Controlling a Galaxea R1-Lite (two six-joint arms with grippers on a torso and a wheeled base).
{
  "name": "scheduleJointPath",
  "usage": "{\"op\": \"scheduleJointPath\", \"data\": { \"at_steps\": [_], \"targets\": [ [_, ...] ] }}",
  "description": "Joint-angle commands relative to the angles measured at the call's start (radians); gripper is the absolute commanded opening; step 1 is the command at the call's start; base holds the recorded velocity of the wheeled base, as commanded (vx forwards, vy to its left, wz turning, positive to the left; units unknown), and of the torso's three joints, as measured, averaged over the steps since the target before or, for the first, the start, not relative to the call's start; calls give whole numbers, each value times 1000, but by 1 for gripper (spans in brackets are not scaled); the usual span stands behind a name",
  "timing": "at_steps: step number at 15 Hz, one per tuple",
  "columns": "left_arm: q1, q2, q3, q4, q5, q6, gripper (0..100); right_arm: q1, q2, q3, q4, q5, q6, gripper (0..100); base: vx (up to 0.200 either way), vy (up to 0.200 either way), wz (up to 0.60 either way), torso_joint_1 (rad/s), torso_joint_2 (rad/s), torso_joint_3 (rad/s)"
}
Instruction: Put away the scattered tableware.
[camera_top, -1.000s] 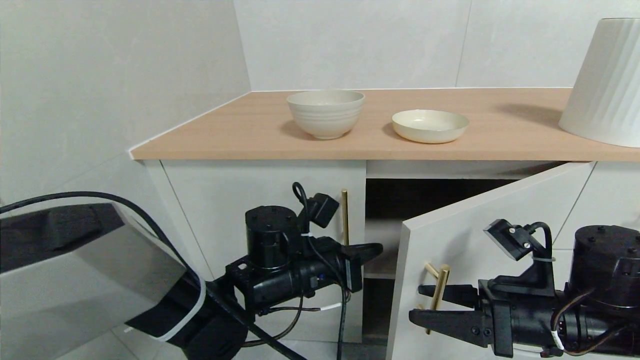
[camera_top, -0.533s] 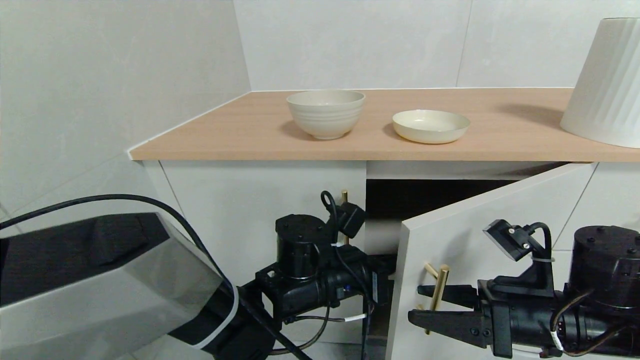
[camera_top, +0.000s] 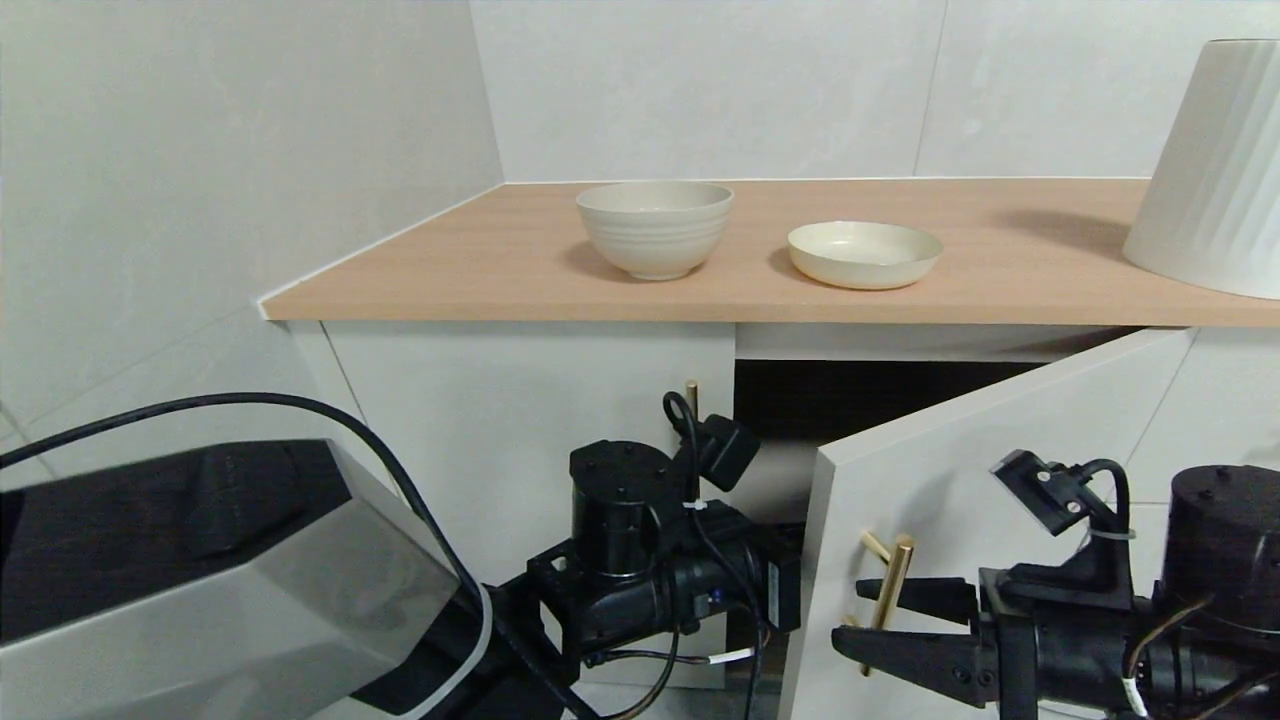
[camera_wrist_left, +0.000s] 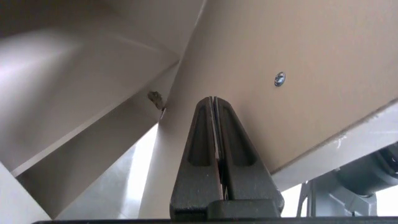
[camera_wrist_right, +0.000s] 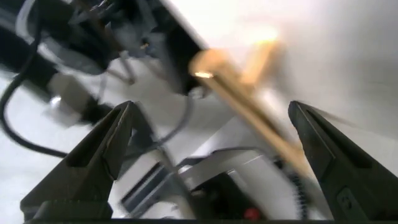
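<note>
While both pieces of tableware stand on the wooden counter (camera_top: 480, 275), the entries run as follows. Item one: deep ribbed cream bowl (camera_top: 654, 228), upright. Item two: shallow cream dish (camera_top: 864, 254), at the bowl's three o'clock, near but apart. Further toward three o'clock: white ribbed lampshade (camera_top: 1215, 170). At six o'clock of the dish: cabinet door (camera_top: 960, 470), swung ajar, with a brass handle (camera_top: 893, 585). Right gripper (camera_top: 850, 612), prongs spread wide, straddles that handle without gripping it. Left gripper (camera_wrist_left: 214, 143), at nine o'clock of the door's edge, has its prongs pressed together on nothing, beside a pale panel.
</note>
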Motion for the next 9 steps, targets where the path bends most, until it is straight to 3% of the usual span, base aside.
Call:
{"op": "scheduleJointPath", "data": {
  "at_steps": [1, 3, 6, 9],
  "targets": [
    [1, -7, 1, -1, 1, -1, 0, -49, -55, 38, -7, -8, -27, 100, 0, 0, 0, 0, 0, 0],
    [1, -8, 0, -1, 1, -1, 0, -106, -122, 80, -6, -8, -40, 100, 0, 0, 0, 0, 0, 0],
    [3, -7, -5, -1, 33, -1, 0, -114, -164, 193, 0, -19, -123, 100, 0, 0, 0, 0, 0, 0],
    [3, -8, -5, -1, 44, -1, 0, -60, -168, 262, -1, -270, -261, 100, 0, 0, 0, 0, 0, 0]
  ]
}}
